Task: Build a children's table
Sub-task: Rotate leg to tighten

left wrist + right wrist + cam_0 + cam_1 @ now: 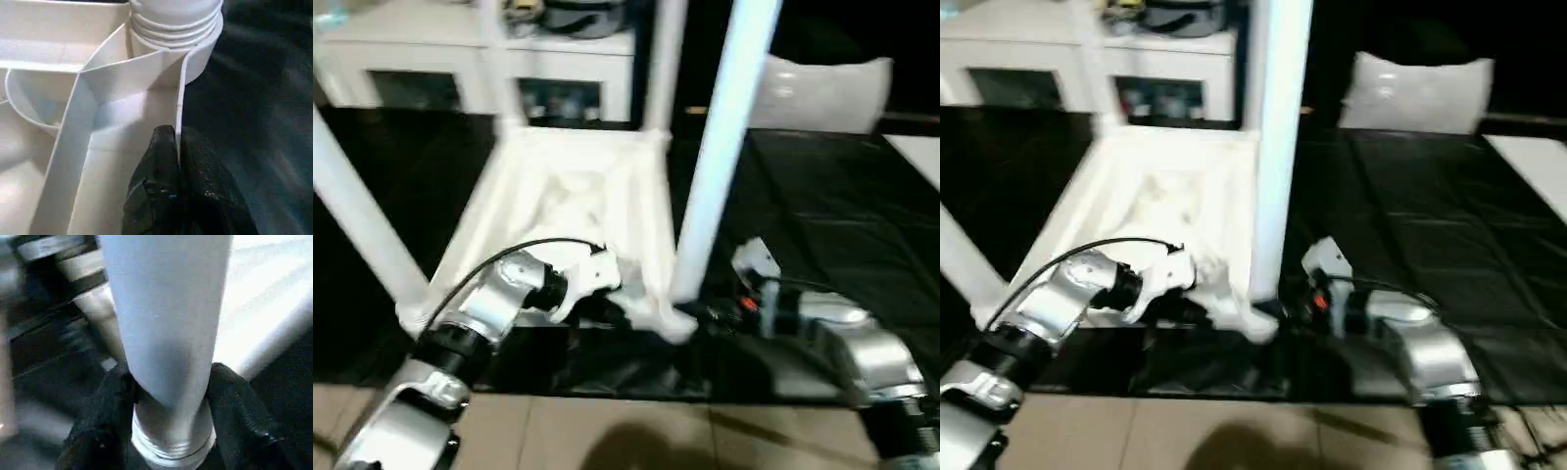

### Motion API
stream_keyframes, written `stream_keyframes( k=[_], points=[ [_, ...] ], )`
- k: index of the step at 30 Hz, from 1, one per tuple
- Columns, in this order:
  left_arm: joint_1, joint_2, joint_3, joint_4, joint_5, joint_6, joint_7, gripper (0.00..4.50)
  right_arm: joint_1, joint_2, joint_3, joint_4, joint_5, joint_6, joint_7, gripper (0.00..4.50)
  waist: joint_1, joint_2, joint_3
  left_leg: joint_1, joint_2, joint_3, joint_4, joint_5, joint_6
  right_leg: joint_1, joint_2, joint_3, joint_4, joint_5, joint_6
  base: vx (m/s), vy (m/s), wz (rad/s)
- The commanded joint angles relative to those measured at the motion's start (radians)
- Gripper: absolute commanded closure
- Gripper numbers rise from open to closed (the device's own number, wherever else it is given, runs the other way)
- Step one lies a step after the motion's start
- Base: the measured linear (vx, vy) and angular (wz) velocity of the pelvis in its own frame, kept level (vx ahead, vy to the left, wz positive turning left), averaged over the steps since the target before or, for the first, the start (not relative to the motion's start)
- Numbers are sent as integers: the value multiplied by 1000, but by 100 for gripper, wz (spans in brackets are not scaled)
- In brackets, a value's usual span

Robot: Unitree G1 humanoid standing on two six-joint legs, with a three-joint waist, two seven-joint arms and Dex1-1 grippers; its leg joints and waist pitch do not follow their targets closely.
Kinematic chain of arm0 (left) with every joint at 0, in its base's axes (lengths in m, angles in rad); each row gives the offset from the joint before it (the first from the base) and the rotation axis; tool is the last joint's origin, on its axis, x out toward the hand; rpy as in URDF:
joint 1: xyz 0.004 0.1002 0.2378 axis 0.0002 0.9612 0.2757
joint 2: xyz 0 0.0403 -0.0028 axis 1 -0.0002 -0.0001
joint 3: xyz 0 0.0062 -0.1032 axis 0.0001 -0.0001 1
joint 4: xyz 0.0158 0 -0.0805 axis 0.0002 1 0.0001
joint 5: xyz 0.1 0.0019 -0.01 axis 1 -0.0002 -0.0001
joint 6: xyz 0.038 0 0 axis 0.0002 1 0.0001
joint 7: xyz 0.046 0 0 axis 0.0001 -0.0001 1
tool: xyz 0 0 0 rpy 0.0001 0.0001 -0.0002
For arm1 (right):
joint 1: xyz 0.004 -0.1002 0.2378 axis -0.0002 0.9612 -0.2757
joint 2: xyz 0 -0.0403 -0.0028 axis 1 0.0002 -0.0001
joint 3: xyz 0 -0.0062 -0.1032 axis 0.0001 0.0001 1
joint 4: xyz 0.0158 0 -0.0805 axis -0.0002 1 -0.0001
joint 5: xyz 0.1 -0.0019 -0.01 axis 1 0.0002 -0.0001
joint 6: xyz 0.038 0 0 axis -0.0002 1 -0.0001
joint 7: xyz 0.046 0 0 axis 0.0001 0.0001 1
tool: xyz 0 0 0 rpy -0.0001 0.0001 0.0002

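The children's table top [568, 196] lies upside down on a black mat, ribbed underside up. Three legs stand in its other corner sockets: one at the left [357, 220] and two at the back [499, 59], [664, 59]. A fourth leg [720, 157] rises from the near right corner socket [195, 58], its threaded end in the socket. My left gripper [177, 142] is shut on the thin rim wall of the top just beside that socket. My right gripper [168, 382] is shut around the base of the fourth leg, one black finger [105, 411] on each side, just above the threads.
White cabinets with glass doors [431, 59] stand behind the table. A grey-white panel [822, 93] leans at the back right. The black mat [822, 215] stretches to the right, and a beige tiled floor [607, 431] begins at its near edge.
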Motion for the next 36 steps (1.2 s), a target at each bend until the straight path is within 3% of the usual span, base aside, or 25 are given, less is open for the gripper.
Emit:
stream_keyframes(
  k=[1, 2, 3, 4, 5, 6, 7, 8, 9, 11, 12, 14, 15, 18, 21, 23, 24, 25, 29, 31, 36],
  points=[
    [-45, -84, 18, -33, -44, 31, 82, 450, -22, 62, 65, 19, -27, 19, -84, 262, -10, 11, -46, -24, 167, -86, -129, -350, 17, 72, -130, 124, -7, -347, 73, 0, 0, 0],
    [-52, -106, 31, -33, -47, 53, 117, 450, -37, 95, 48, 35, -31, 40, -151, 263, -13, 12, -44, -17, 167, -85, -135, -382, 4, 67, -138, 140, 6, -309, 48, 0, 0, 0],
    [-58, -125, 43, -32, -47, 70, 150, 450, -48, 119, 36, 46, -34, 56, -206, 263, -18, -29, -35, 10, 40, -36, -72, -298, -29, 14, -148, 141, -91, -530, 54, 0, 0, 0],
    [-68, -149, 60, -17, -48, 75, 199, 450, -65, 147, 22, 66, -39, 64, -269, 263, -10, -32, -37, 21, -5, -14, -38, -215, -11, 3, -145, 125, -107, -636, 77, 0, 0, 0],
    [-77, -169, 76, -7, -46, 80, 240, 450, -79, 172, 6, 82, -45, 73, -321, 263, -5, -37, -43, -1, -22, -5, -34, -146, 22, 24, -146, 131, -99, -666, 98, 0, 0, 0],
    [-89, -194, 98, 9, -46, 79, 299, 450, -102, 206, -22, 114, -47, 76, -393, 263, 5, -23, -61, -39, -7, -19, -56, -19, 63, 42, -114, 122, -83, -539, 139, 0, 0, 0],
    [-95, -206, 108, 18, -45, 75, 328, 450, -115, 223, -38, 133, -42, 70, -423, 263, 2, -20, -66, -40, 10, -29, -61, 11, 67, 38, -110, 126, -71, -439, 117, 0, 0, 0],
    [-104, -226, 118, 29, -38, 68, 367, 450, -132, 256, -68, 163, -34, 48, -463, 228, -3, -13, -72, -36, 43, -45, -59, 75, 77, 26, -110, 133, -45, -260, 55, 0, 0, 0],
    [-106, -230, 116, 29, -32, 67, 375, 450, -136, 263, -72, 171, -37, 32, -472, 207, -6, -16, -78, -40, 55, -51, -54, 124, 93, 29, -119, 140, -16, -126, -4, 0, 0, 0],
    [-105, -230, 108, 25, -22, 66, 376, 450, -138, 270, -76, 175, -40, 18, -472, 190, -4, -16, -82, -44, 53, -48, -49, 177, 121, 28, -123, 147, 6, -5, -60, 0, 0, 0],
    [-102, -228, 100, 21, -16, 67, 374, 450, -138, 275, -77, 176, -43, 11, -473, 183, -1, -19, -78, -47, 48, -40, -47, 195, 169, 27, -127, 150, 13, 72, -117, 0, 0, 0],
    [-92, -220, 84, 9, -9, 65, 354, 450, -131, 272, -74, 165, -47, 1, -467, 158, 3, -20, -76, -44, 47, -36, -47, 181, 182, 27, -127, 150, 10, 59, -127, 0, 0, 0],
    [-70, -197, 60, -11, 0, 55, 312, 450, -110, 245, -63, 137, -54, -17, -442, 144, 8, -21, -73, -45, 46, -33, -49, 150, 185, 30, -128, 148, 2, 2, -112, 0, 0, 0],
    [-59, -182, 46, -20, 6, 43, 289, 450, -98, 228, -66, 121, -50, -24, -422, 132, 13, -18, -68, -38, 48, -31, -52, 106, 162, 25, -123, 148, -11, -98, -78, 0, 0, 0],
    [-44, -159, 32, -27, 8, 26, 261, 450, -78, 191, -68, 89, -41, -40, -369, 108, 18, -17, -66, -37, 52, -32, -55, 85, 144, 26, -123, 148, -15, -138, -59, 0, 0, 0],
    [-27, -131, 20, -41, 2, 7, 214, 450, -54, 138, -67, 47, -24, -63, -293, 89, 22, -16, -64, -37, 48, -30, -55, 67, 135, 27, -122, 148, -21, -162, -49, 0, 0, 0],
    [-12, -108, 8, -53, -4, -6, 170, 450, -35, 85, -57, 9, -16, -84, -215, 68, 28, -18, -62, -38, 47, -29, -57, 49, 131, 30, -121, 147, -25, -190, -23, 0, 0, 0],
    [-7, -99, 5, -58, -5, -12, 155, 450, -30, 64, -50, -1, -16, -90, -188, 68, 31, -13, -62, -38, 46, -29, -56, 45, 132, 29, -121, 147, -27, -195, -17, 0, 0, 0],
    [17, -54, -17, -68, -9, -73, 70, 450, -5, -38, -14, -34, -14, -138, -36, 45, 44, -16, -60, -36, 42, -27, -57, 18, 125, 26, -115, 143, -36, -240, 16, 0, 0, 0],
    [33, -13, -37, -79, -23, -133, -20, 450, 6, -97, -9, -52, 22, -143, 93, 45, 49, -18, -60, -34, 38, -25, -58, -5, 119, 27, -112, 141, -42, -280, 43, 0, 0, 0],
    [46, 53, -81, -101, -31, -211, -163, 450, 4, -178, 20, -42, 52, -183, 268, 45, 60, -20, -61, -30, 50, -30, -61, 1, 117, 24, -116, 141, -37, -265, 29, 0, 0, 0]
  ],
)
